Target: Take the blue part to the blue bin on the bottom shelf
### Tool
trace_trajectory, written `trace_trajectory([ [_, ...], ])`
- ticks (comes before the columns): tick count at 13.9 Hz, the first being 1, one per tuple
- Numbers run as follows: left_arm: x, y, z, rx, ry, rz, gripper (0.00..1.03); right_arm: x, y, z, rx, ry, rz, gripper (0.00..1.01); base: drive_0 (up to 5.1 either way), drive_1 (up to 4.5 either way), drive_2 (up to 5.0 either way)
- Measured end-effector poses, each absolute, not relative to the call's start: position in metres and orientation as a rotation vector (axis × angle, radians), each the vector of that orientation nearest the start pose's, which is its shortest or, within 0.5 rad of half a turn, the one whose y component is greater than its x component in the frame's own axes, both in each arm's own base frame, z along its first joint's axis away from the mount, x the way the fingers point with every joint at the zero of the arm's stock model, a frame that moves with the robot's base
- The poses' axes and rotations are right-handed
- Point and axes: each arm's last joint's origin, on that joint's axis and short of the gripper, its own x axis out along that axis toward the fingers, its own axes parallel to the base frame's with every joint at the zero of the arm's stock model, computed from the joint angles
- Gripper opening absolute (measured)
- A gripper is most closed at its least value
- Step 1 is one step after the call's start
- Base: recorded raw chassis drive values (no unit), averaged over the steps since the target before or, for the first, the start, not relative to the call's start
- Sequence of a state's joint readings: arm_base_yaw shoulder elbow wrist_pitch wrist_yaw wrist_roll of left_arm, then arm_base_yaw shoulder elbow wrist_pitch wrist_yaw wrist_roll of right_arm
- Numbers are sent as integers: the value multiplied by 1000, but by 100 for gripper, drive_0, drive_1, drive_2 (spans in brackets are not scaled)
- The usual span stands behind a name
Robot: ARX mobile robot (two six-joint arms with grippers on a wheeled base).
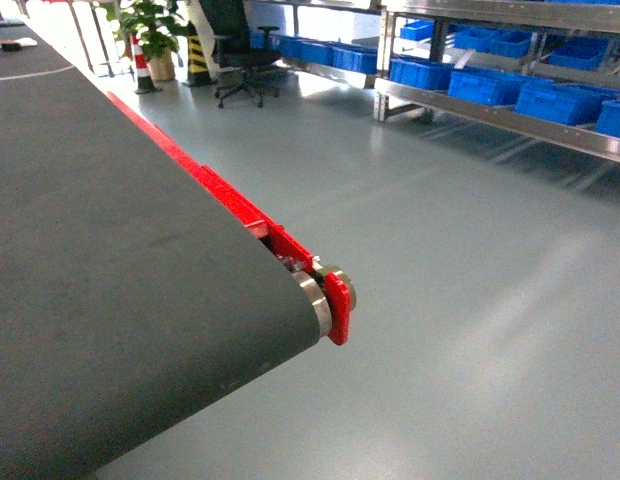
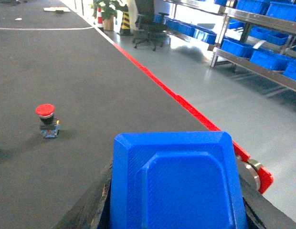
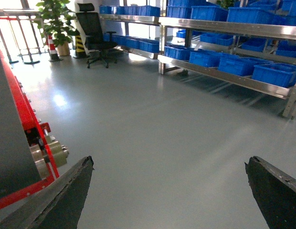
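Note:
The blue part (image 2: 179, 183), a large moulded blue plastic piece with bevelled corners, fills the bottom of the left wrist view. My left gripper (image 2: 176, 195) is shut on it, one dark finger (image 2: 93, 205) along each side, above the dark conveyor belt (image 2: 90, 81). My right gripper (image 3: 169, 191) is open and holds nothing, its fingers (image 3: 67, 195) wide apart over the grey floor. The bottom shelf (image 3: 234, 80) of the steel rack carries several blue bins (image 3: 272, 74), far across the floor. The same bottom shelf (image 1: 510, 118) shows at the head view's top right. Neither gripper appears in the head view.
A red push button (image 2: 45, 119) stands on the belt to the left. The belt ends at a roller (image 1: 315, 300) with a red side rail (image 1: 240, 210). A black office chair (image 1: 240, 60), a potted plant (image 1: 155, 35) and a striped post (image 1: 198, 55) stand far back.

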State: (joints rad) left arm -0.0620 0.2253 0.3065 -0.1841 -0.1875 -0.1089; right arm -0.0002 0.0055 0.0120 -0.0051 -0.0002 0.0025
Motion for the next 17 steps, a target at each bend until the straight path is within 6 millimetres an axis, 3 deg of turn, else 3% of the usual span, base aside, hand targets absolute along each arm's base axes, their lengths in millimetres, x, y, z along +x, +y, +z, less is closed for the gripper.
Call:
trace_trajectory([
  [17,98,-1,232,-96,95,131,43,97,0,167,3,-1,0,98,-162,-162,-162],
])
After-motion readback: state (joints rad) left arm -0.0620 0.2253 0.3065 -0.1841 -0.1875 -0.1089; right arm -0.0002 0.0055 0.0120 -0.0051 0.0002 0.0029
